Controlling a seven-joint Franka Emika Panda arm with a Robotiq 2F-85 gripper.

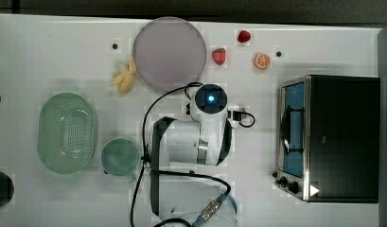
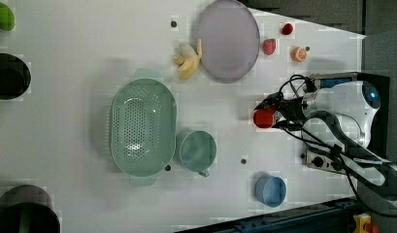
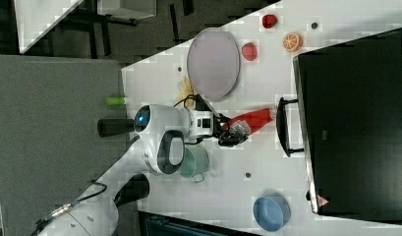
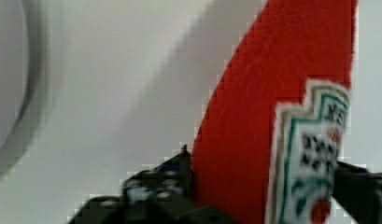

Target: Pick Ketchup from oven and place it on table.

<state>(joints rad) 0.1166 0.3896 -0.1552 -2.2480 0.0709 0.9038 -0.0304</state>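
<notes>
Red Ketchup [image 3: 252,119], pale purple plate [image 1: 169,53]

The white arm [image 3: 164,147] reaches out from its base at the right view's lower left, bends at a rounded elbow joint with a blue light, and carries its wrist level towards the right view's right. In the top view the arm [image 1: 200,137] folds over itself, the lit joint uppermost. The dark end effector [image 3: 233,132] sits at the tip of the wrist, with black cables looping along the forearm. In the left view the end effector [image 2: 276,114] points towards the left view's left. In the wrist view its dark fingers [image 4: 156,186] stand either side of the red bottle.
</notes>
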